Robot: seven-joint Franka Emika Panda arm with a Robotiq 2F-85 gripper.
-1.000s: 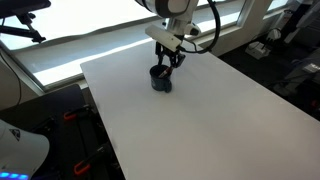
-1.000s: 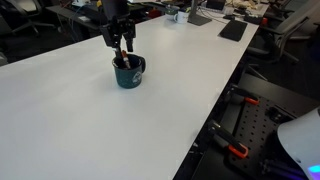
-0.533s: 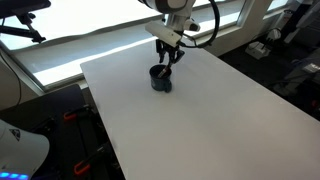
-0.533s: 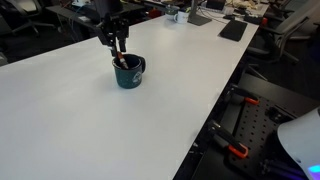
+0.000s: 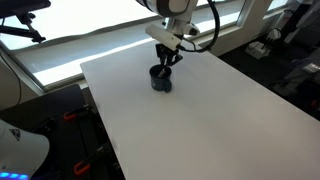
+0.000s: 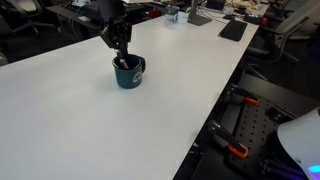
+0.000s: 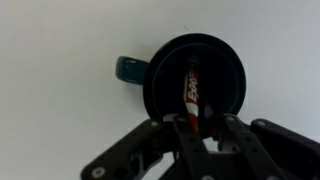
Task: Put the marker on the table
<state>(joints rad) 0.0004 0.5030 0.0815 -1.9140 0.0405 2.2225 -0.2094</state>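
Note:
The marker point(image 7: 190, 90), dark with a red and white label, stands tilted inside the dark teal cup point(image 7: 195, 85), its upper end sticking out toward the wrist camera. My gripper point(image 7: 198, 125) reaches down into the cup mouth, its two fingers drawn close together on that upper end. In both exterior views the gripper point(image 5: 166, 62) point(image 6: 121, 52) hangs straight above the cup point(image 5: 160, 78) point(image 6: 129, 71), which rests on the white table point(image 5: 200, 120) point(image 6: 80, 120). From outside, the cup hides most of the marker.
The cup's handle point(image 7: 130, 69) points off to one side. Beyond the table edges are window blinds point(image 5: 90, 40), black equipment and cables point(image 6: 250, 120), and desk clutter point(image 6: 215, 15) at the far end.
The fingers have drawn together from wide apart to narrow around the marker's upper end. The arm stays above the cup, and the cup has not moved.

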